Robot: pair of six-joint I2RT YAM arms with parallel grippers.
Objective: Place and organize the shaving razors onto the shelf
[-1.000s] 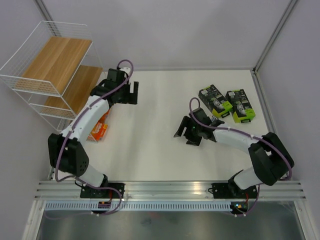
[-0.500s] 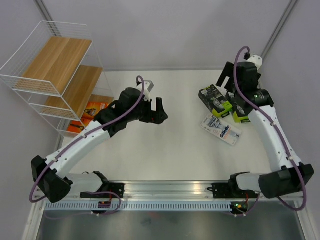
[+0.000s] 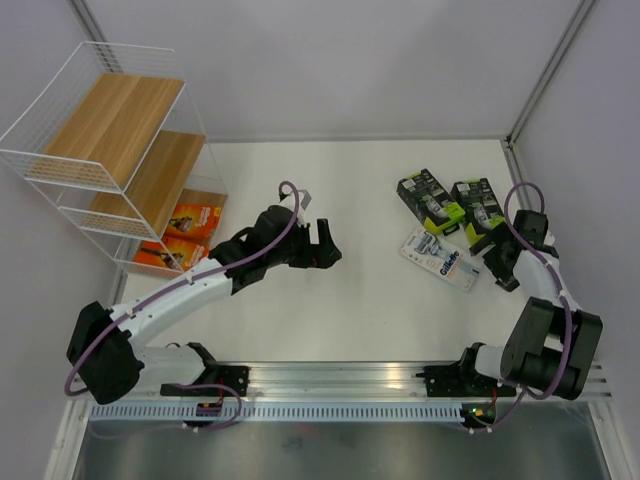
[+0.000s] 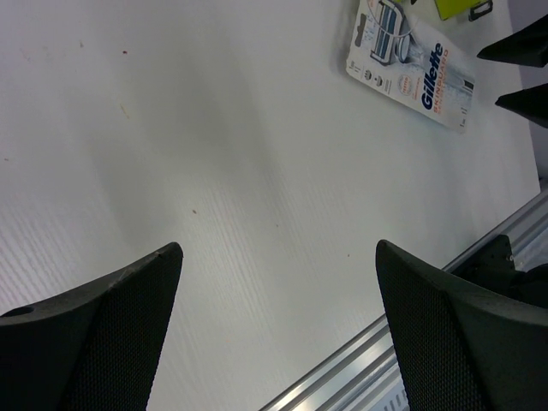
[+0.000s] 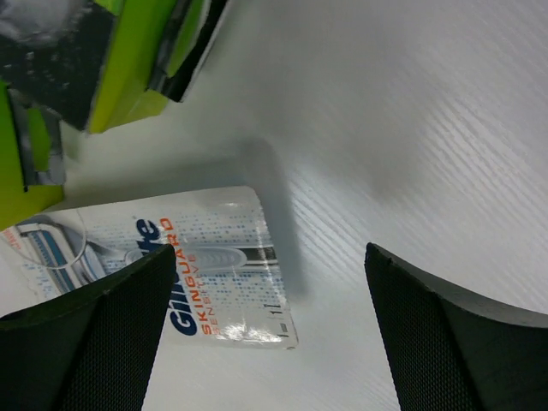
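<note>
White table (image 3: 350,300) bearing two black-green boxes (image 3: 430,200) (image 3: 480,210), a flat white-blue pack (image 3: 440,258) (just beside), shelf (image 3: 115,115) with two orange boxes (image 3: 195,218) (image 3: 165,255)

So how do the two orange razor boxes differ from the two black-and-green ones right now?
Colour: the orange boxes are mostly orange, the black boxes have a lime-green end each. Place: the orange boxes lie on the lowest board of the shelf, at the left; the black boxes lie on the table, at the far right. Shared: each pair lies side by side.
</note>
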